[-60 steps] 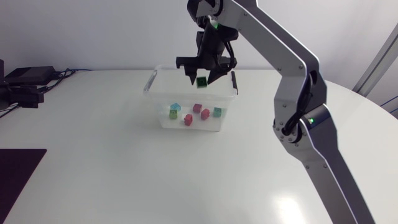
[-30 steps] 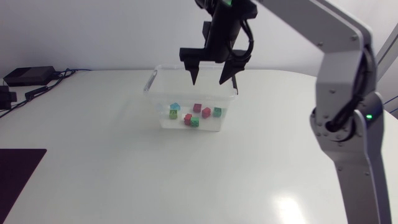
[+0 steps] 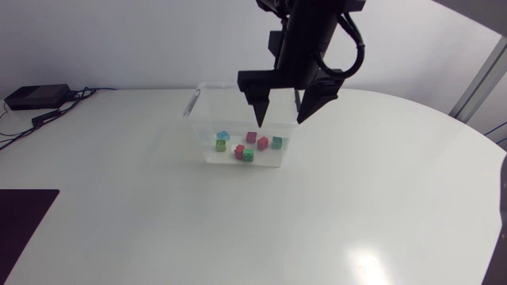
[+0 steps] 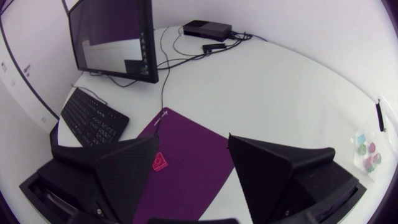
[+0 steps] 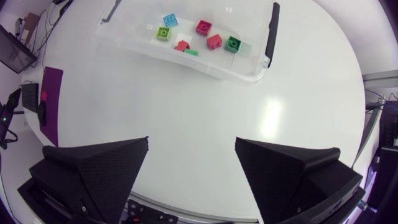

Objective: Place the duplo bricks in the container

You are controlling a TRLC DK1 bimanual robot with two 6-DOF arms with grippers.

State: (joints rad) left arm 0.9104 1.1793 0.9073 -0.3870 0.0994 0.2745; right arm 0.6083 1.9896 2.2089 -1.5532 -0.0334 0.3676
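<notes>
A clear plastic container (image 3: 207,154) stands at the back middle of the table. In it lie several duplo bricks: a blue one (image 3: 223,135), a light green one (image 3: 221,145), red ones (image 3: 251,137) and dark green ones (image 3: 276,142). My right gripper (image 3: 280,123) hangs high over the bare table in front of the container, open and empty. From the right wrist view the container (image 5: 217,68) lies far ahead of the right gripper (image 5: 191,162), with the bricks (image 5: 203,27) inside. My left gripper (image 4: 189,171) stands open and empty over a purple mat (image 4: 193,149); the head view does not show it.
The container has a black handle (image 5: 270,31) on its end. A dark mat (image 3: 24,214) lies at the table's front left edge. The left wrist view shows the container (image 4: 367,152) far off beside the gripper.
My right gripper opened and let a dark green brick fall into the container, where it now lies by a red one. The right arm has since risen higher.
</notes>
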